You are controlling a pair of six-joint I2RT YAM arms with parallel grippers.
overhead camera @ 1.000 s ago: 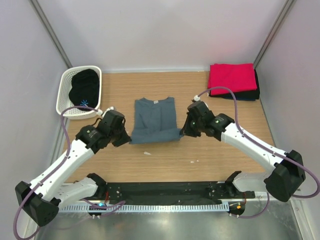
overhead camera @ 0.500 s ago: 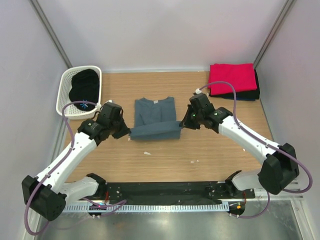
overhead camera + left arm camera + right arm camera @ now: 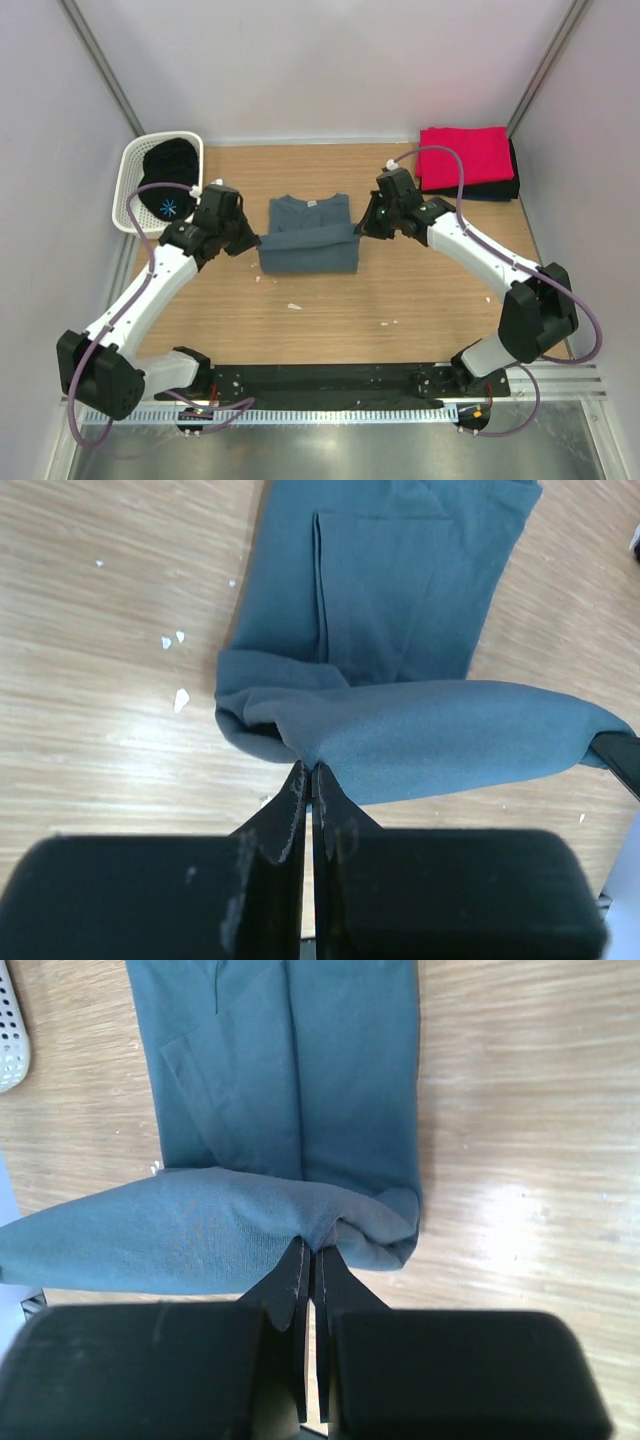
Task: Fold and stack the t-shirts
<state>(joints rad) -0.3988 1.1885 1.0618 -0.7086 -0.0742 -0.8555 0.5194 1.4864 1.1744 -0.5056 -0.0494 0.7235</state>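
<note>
My left claw and right claw are each clenched on a near corner of the blue-grey t-shirt. They hold its hem raised over the rest, which lies flat mid-bench. Farther off, a black t-shirt sits in the white basket at far left. At far right, the red t-shirt tops the dark t-shirts.

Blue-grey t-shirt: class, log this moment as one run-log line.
blue-grey t-shirt: near edge lifted, mid-fold | left pincer: shut on its left corner | right pincer: shut on its right corner
</note>
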